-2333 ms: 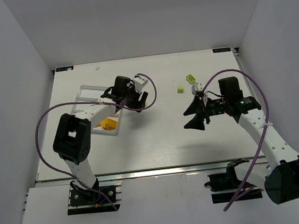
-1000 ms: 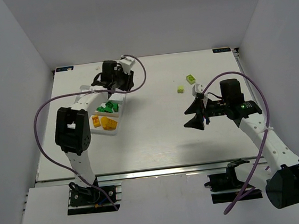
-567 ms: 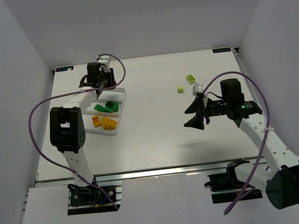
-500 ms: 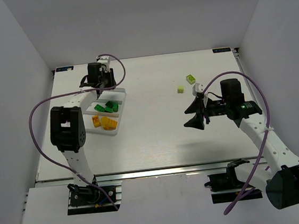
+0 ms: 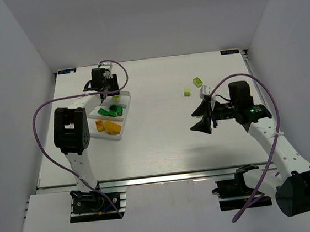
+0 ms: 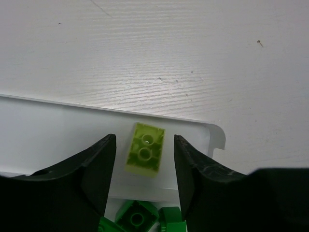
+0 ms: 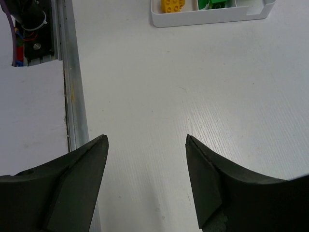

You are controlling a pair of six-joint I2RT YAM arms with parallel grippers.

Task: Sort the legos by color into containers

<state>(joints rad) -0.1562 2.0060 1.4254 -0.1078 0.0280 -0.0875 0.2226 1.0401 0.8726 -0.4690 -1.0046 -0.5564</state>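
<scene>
Dropping off: left gripper (image 6: pixel 144 145) gapes around the lime brick (image 6: pixel 145 153) in the upper-left tray (image 6: pixel 58 135); empty, spread right gripper (image 7: pixel 146 140) should fetch loose limes (image 5: pixel 197 81).

On the table (image 5: pixel 163 143), tray (image 5: pixel 121 133) at left, bricks (image 5: pixel 112 110) inside, loose bricks (image 5: pixel 197 81) well right of it

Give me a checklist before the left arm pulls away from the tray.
1. Lime brick lying in tray: ok.
2. Left gripper open, jaws clear of that brick: ok.
3. Divider between it and dark green bricks: cannot tell.
4. Right gripper open and empty: ok.
5. All legos in tray: not ok; far loose brick and near loose brick lie outside.
</scene>
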